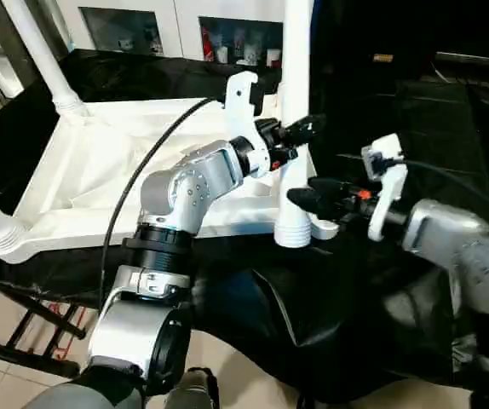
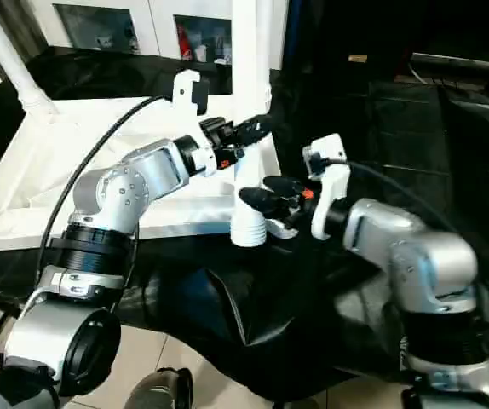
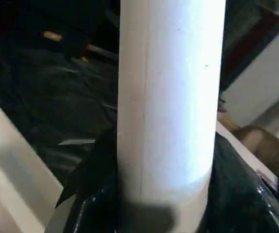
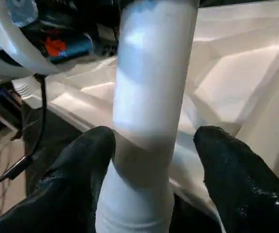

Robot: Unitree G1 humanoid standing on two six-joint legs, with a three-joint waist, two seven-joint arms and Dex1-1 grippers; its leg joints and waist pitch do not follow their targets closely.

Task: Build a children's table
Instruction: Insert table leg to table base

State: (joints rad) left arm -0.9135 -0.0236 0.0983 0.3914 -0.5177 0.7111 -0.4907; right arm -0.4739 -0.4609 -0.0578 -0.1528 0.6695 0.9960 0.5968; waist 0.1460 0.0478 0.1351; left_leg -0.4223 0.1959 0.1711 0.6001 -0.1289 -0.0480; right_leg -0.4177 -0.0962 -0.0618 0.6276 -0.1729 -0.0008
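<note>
At tabletop (image 1: 100, 183) corner: upright leg (image 1: 296, 102), left gripper (image 1: 300, 136) clamped on it. Below, right gripper (image 1: 313, 198) straddling leg base, fingers apart.

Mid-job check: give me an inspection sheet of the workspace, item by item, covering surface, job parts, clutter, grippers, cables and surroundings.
Surface: black-draped work table, cloth creased.
Job's things: white plastic ribbed tabletop lying underside up; upright white tube leg at its near right corner socket; two more white legs rising from its left corners.
Clutter: nothing seen.
Grippers: left gripper closed on the upright leg; right gripper lower down, fingers spread either side of that leg with gaps showing.
Cables: black cable arching over the left arm; another at the right wrist.
Surroundings: white cabinets behind; tiled floor below.
</note>
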